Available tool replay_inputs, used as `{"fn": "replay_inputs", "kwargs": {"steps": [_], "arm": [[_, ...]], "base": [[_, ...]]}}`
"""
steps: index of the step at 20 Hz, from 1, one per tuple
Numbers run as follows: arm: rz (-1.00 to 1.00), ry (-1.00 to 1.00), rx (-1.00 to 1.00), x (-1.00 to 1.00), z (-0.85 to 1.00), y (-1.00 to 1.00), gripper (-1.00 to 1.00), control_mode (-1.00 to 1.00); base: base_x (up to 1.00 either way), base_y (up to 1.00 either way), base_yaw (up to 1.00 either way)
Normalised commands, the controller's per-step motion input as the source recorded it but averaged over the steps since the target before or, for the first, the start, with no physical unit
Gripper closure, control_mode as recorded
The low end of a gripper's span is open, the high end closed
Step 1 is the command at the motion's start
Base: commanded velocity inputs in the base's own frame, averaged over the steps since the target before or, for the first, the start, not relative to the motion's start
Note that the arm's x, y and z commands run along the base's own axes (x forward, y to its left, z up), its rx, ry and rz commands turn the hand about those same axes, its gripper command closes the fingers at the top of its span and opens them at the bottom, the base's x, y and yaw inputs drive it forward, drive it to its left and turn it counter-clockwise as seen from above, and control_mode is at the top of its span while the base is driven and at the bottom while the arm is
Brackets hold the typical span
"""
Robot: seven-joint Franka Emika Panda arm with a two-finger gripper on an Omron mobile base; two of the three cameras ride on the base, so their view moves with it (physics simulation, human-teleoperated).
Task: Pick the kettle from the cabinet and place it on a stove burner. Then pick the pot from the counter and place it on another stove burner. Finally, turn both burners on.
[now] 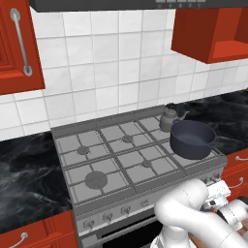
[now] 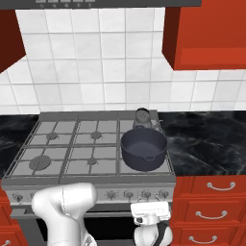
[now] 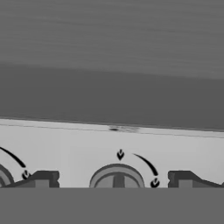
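Wide apart and empty, my pincer (image 3: 113, 178) frames a stove knob (image 3: 117, 176) in the hand view; it looks small, stiff and ridged, so I judge a pinch across its centre bar best. From the left base view, the pot (image 1: 193, 139) sits on the near right burner, the kettle (image 1: 169, 118) just behind it. From the right base view, my pincer (image 2: 151, 213) hangs low before the stove front (image 2: 96, 193).

dark blue-grey pot (image 1: 193, 139), grey kettle (image 1: 169, 118), red cabinet (image 1: 210, 30)
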Motion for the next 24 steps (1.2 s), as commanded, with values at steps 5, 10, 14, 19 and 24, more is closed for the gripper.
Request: {"fn": "replay_inputs", "kwargs": {"steps": [5, 10, 14, 19, 24], "arm": [[0.0, 0.0, -0.02, 0.15, 0.11, 0.02, -1.0, -1.0], [0.0, 0.0, -0.02, 0.0, 0.2, 0.01, -1.0, -1.0], [0.0, -0.03, -0.02, -0.01, 0.16, 0.03, -1.0, -1.0], [0.0, 0.0, -0.03, 0.01, -0.04, 0.21, -1.0, -1.0], [0.0, 0.04, 0.0, 0.11, -0.26, 0.24, 1.0, -1.0]], "base": [[0.0, 0.0, 0.0], [0.0, 0.0, 0.0], [0.0, 0.0, 0.0], [0.0, 0.0, 0.0], [0.0, 0.0, 0.0]]}}
